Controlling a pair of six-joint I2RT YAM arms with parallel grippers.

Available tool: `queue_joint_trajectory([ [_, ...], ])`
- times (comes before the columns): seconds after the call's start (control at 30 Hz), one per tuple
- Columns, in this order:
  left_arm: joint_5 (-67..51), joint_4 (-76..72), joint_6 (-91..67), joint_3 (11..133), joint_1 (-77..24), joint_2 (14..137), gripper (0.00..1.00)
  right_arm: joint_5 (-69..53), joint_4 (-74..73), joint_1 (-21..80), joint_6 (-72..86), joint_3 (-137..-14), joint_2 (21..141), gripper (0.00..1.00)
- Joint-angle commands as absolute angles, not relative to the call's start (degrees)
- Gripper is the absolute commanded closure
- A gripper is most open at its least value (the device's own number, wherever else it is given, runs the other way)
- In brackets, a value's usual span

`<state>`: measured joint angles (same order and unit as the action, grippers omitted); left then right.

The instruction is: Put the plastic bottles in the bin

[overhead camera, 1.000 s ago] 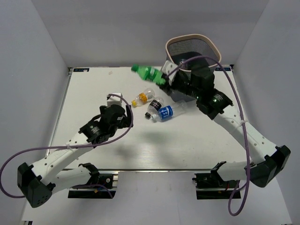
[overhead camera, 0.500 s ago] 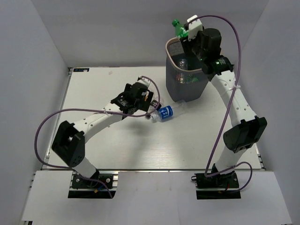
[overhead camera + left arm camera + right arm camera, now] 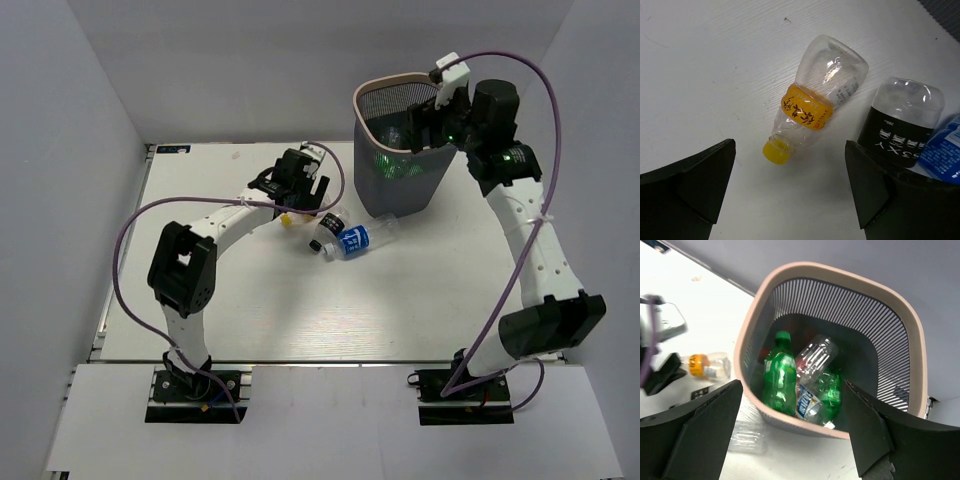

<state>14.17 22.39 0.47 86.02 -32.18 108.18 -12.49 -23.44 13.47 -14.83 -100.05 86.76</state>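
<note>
Right gripper [image 3: 793, 385] wide over bin [image 3: 840, 277] (perhaps four bottles [image 3: 780, 375]); left gripper [image 3: 790, 145] wide above bottle [image 3: 810, 105].

White table [image 3: 250, 310] spreads wide here, grey walls [image 3: 250, 70] closing it in on three sides. There's a small sticker [image 3: 172, 149] at its far-left corner, and a tiny dark speck [image 3: 787, 20] on the surface up close.

White table [image 3: 250, 310] enclosed by plain grey walls [image 3: 60, 150].
</note>
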Motion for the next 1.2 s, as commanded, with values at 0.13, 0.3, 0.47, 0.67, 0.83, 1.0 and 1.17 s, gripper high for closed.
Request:
queue_joint_trajectory([
  [0.13, 6.3, 23.6, 3.2, 92.9, -29.0, 114.5, 0.00, -25.4, -19.8, 10.5, -10.0, -90.1, 77.8, 0.15],
  [0.3, 0.0, 22.1, 3.8, 94.8, -27.3, 118.6, 0.00, -28.8, -20.9, 10.1, -9.9, -82.0, 73.6, 0.15],
  [0.47, -4.0, 21.6, 3.8, 94.8, -26.2, 121.8, 0.04, -29.7, -22.0, 9.7, -10.9, -77.8, 70.5, 0.14],
  [0.67, -6.4, 21.1, 2.7, 94.8, -26.2, 121.8, 0.73, -38.8, -22.8, 9.8, -14.7, -71.7, 67.1, 0.20],
  [0.83, -6.4, 20.6, 1.5, 95.4, -26.2, 114.8, 0.87, -50.3, -31.0, 10.0, -40.3, -59.7, 62.9, 0.33],
  [1.0, -11.9, 15.1, -3.6, 97.5, -27.0, 104.5, 0.87, -49.7, -36.1, 10.1, -62.9, -49.8, 59.2, 0.18],
  [1.17, -23.0, 2.7, -11.3, 100.1, -27.5, 100.8, 0.88, -46.2, -36.1, 10.1, -67.1, -45.8, 61.2, 0.14],
])
